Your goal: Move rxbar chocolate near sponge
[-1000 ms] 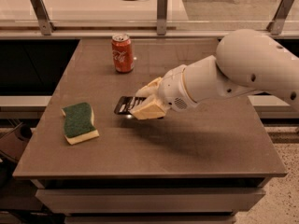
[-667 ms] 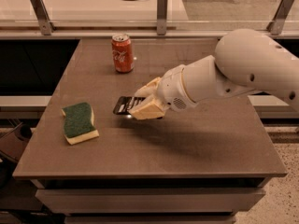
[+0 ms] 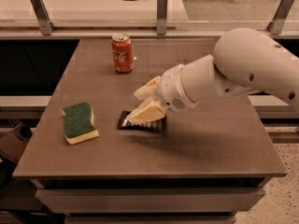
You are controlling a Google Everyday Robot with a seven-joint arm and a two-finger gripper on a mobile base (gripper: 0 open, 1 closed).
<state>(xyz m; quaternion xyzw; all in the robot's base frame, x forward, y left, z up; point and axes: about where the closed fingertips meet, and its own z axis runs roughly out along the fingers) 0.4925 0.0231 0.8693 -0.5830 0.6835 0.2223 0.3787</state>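
The rxbar chocolate (image 3: 145, 128) lies flat on the table (image 3: 210, 143), about midway across and toward the front, a short gap from the sponge (image 3: 79, 122) on its left.

The table top is smooth and level. A thin wrapper lying flush on it gives little edge to catch, so a grab could skid the bar forward instead of lifting it. The front edge is not far off, and a hard shove that way could send the bar over.

The arm (image 3: 243, 69) reaches in from the right, and its bulk hides the ground behind the bar. A leftward move has to sweep low across open table, where a dragging bar could twist or slip free.

The sponge, green side up, sits near the left edge. Its foam is light. If the bar or the arm runs into it, it could be knocked toward that edge, and the bar would then have to follow it.

The can (image 3: 123, 53) stands upright at the back, clear of a straight path from bar to sponge. Only a wide swing rearward would put it in danger of tipping.

The gripper (image 3: 133, 108) is down over the bar, covering most of it. Its jaws appear spread, one toward the back and one over the wrapper, not closed on it. If they close off-centre or too high, I judge they would pinch only a corner or miss, and the bar would drop short of the sponge.
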